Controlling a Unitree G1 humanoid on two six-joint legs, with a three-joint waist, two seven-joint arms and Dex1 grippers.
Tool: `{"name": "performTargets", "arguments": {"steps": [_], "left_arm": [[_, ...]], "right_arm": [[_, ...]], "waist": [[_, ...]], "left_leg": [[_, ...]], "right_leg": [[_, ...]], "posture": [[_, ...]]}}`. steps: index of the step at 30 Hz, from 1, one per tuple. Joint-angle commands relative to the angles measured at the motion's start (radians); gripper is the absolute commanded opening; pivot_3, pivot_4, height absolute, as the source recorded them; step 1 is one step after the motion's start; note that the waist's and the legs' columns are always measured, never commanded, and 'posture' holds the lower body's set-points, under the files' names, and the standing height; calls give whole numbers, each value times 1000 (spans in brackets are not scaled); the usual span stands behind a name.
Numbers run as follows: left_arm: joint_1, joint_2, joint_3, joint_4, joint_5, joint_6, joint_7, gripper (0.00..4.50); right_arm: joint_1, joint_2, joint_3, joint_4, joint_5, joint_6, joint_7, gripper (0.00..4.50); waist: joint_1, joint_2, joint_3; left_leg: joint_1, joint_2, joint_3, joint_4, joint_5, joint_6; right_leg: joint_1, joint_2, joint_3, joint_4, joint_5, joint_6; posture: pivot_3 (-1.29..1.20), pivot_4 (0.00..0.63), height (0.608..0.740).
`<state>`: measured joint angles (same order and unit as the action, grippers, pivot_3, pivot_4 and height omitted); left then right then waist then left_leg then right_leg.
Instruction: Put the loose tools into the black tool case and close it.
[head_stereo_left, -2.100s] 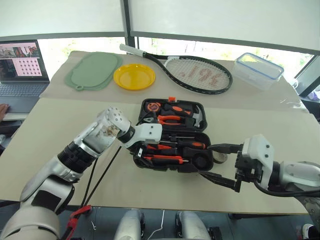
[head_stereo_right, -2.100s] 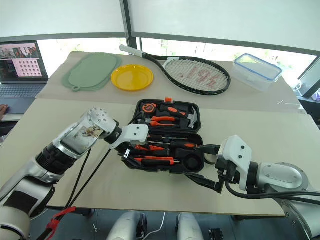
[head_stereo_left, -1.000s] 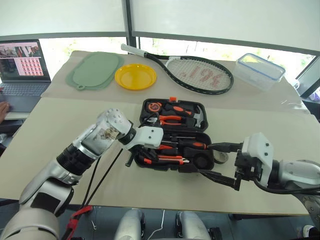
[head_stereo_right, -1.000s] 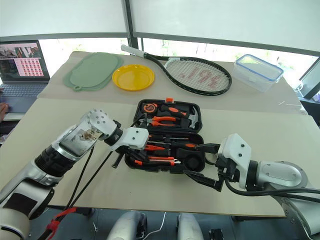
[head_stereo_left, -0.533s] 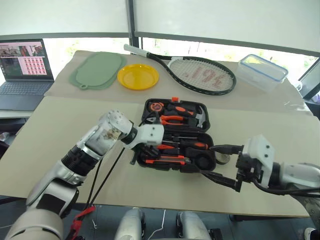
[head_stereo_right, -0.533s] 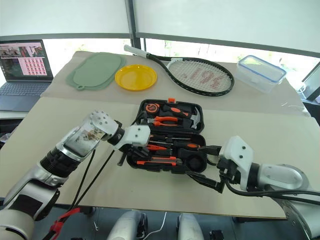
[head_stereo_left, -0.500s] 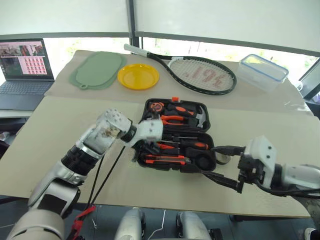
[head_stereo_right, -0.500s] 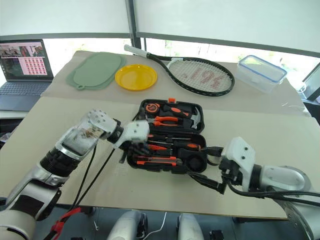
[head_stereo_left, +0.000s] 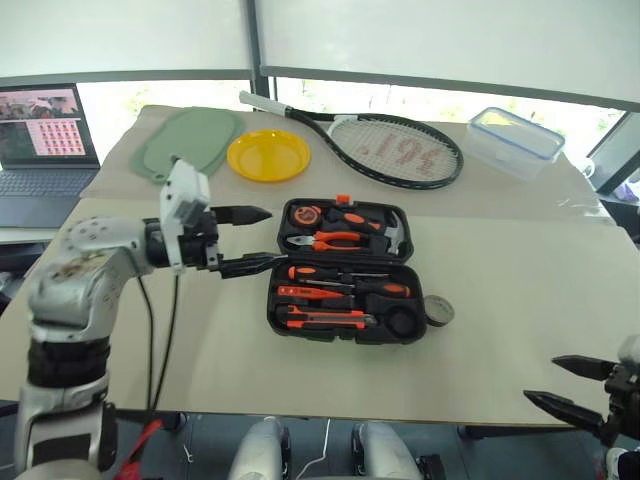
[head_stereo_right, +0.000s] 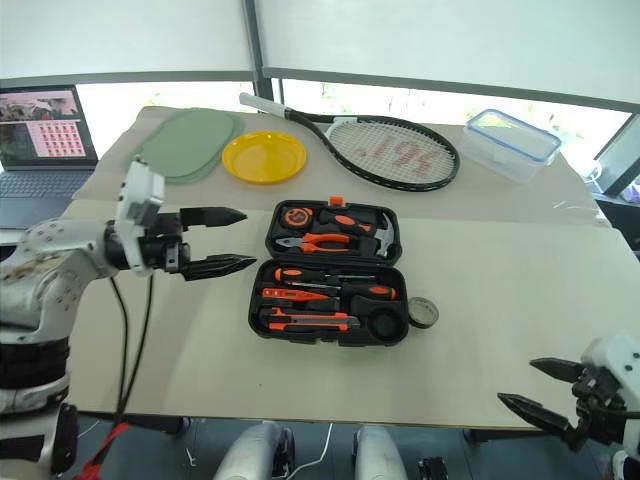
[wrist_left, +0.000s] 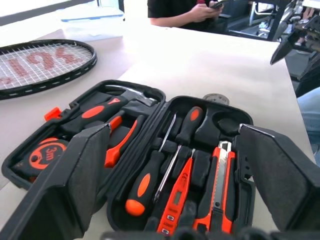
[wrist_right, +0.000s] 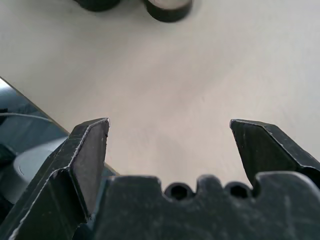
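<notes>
On the worktop (head_stereo_left: 520, 300), in the left eye view, the black tool case (head_stereo_left: 345, 270) lies open near the middle, a little toward the front edge. Its front half holds two slim screwdrivers (head_stereo_left: 350, 287), a small orange tester screwdriver (head_stereo_left: 297, 292) and a utility knife (head_stereo_left: 322, 319). Its back half holds pliers (head_stereo_left: 328, 240), a hammer (head_stereo_left: 392, 234) and a tape measure (head_stereo_left: 306, 214). A small grey tape roll (head_stereo_left: 438, 311) lies on the worktop just beside the case's right front corner, outside of it. The left claw (head_stereo_left: 255, 238) hangs above the worktop just left of the case, its two fingers spread apart and empty. The right claw (head_stereo_left: 565, 385) is at the front right corner of the worktop, also wide open and empty, well apart from the case. Along the back edge lie a green mat (head_stereo_left: 188, 140), a yellow plate (head_stereo_left: 268, 154), a racket (head_stereo_left: 390, 148) and a clear box with blue rim (head_stereo_left: 514, 140).

In the left wrist view, the open case (wrist_left: 150, 165) lies between the spread black fingers (wrist_left: 75, 185), with the tape roll (wrist_left: 215, 99) behind it and a seated person (wrist_left: 185, 12) beyond the worktop.

In the right wrist view, the open fingers (wrist_right: 87, 155) frame bare worktop near its edge.
</notes>
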<state>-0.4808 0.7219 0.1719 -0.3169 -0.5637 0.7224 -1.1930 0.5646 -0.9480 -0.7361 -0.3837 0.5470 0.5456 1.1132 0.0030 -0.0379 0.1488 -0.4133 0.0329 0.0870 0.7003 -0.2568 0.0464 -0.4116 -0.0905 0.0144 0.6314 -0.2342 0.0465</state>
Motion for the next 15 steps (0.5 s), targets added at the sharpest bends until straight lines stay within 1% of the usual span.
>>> {"name": "performTargets", "arguments": {"steps": [1,2,3,4,6,8,10,13,15], "left_arm": [[35,52,0,-121,-100,24,-38,4447],[41,59,-7,-134,-117,30,-43,4447],[40,65,-19,-141,-131,37,-47,4447],[37,69,-28,-145,-141,43,-46,4447],[38,91,-74,-152,-126,10,-78,4447],[40,108,-110,-154,-108,-21,-106,4447],[38,113,-145,-145,-84,-62,-123,4447],[29,120,-175,-130,-72,-87,-132,4447],[24,125,-192,-125,-62,-100,-137,4500]], "right_arm": [[-140,-68,107,5,-10,-39,21,4500],[-178,-81,156,11,-24,-54,27,4500],[-240,-93,234,23,-54,-82,29,4500],[-284,-100,287,35,-74,-101,32,4500],[-449,-81,440,81,-125,-105,5,4500],[-560,-59,539,118,-160,-106,-4,4500],[-645,-37,626,159,-208,-124,-7,4500],[-715,-23,697,207,-248,-138,-5,4500],[-744,-24,730,235,-267,-142,9,3970]], "waist": [[-2,0,0],[-1,0,0],[0,0,0],[1,0,0],[3,0,0],[2,1,1],[6,1,1],[12,1,1],[12,2,1]], "left_leg": [[3,0,0,-1,0,0],[6,0,0,-2,0,0],[9,0,0,-4,0,-1],[9,0,0,-5,0,-1],[9,0,0,-5,0,-1],[9,-1,1,-5,1,-1],[8,-1,1,-5,1,-1],[7,-2,1,-5,1,-1],[6,-2,1,-5,0,-1]], "right_leg": [[2,0,0,0,0,-1],[4,0,0,-1,-1,-1],[6,0,0,-2,-1,-2],[7,0,0,-2,-1,-2],[7,0,-1,-2,-2,-2],[7,0,0,-2,-1,-2],[6,0,0,-2,-2,-2],[5,0,-2,-2,-2,-2],[5,0,-2,-3,-2,-2]], "posture": [[0,150,738],[0,150,738],[0,150,738],[0,150,738],[0,150,738],[0,150,738],[0,150,738],[0,150,738],[0,150,738]]}}
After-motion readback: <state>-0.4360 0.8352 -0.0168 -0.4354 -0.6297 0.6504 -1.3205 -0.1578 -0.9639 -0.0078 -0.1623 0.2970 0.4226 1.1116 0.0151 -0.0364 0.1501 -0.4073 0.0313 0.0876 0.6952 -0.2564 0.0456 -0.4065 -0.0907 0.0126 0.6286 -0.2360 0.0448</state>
